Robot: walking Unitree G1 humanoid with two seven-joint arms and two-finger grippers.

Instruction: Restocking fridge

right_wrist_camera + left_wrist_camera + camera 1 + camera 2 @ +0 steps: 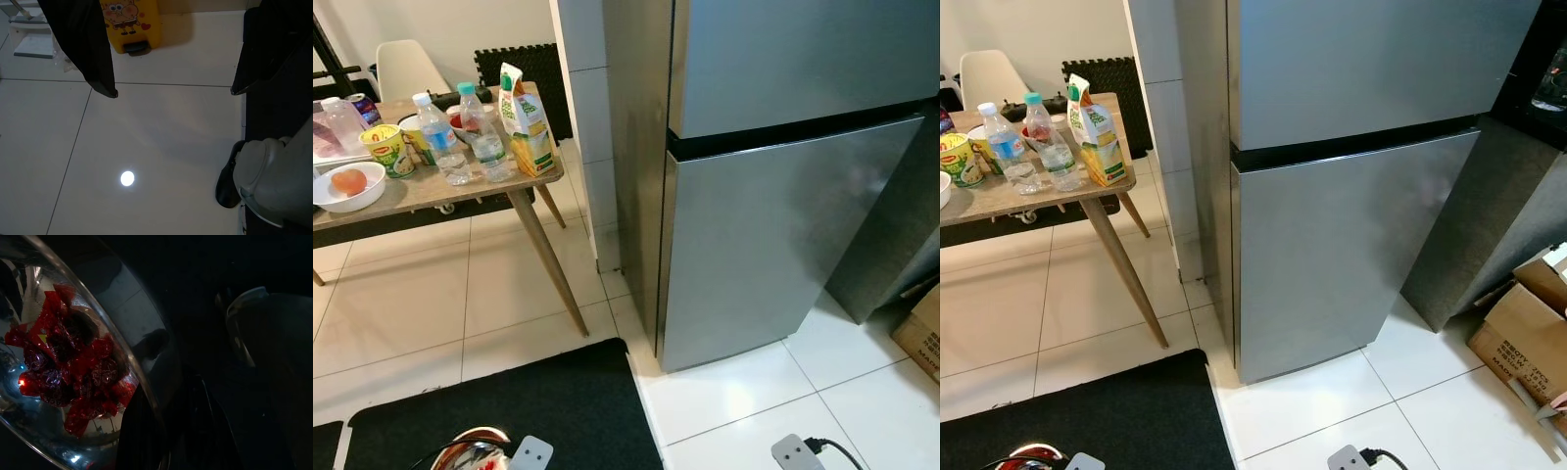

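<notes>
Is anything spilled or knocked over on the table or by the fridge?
No. The two bottles and the juice carton stand upright on the table, nothing is spilled there, and both fridge doors are shut.

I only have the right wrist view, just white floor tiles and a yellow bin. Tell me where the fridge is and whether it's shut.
Observer: The silver two-door fridge stands straight ahead in the head views, with both doors shut.
Operator: Report what there is to stock.
Observer: On the wooden table to the fridge's left stand two clear water bottles and a yellow-green juice carton, among other items.
Operator: Now the left arm.
Observer: Its wrist view looks into a shiny metal bowl of red foil-wrapped pieces. I cannot tell whether the bowl is being held.
</notes>
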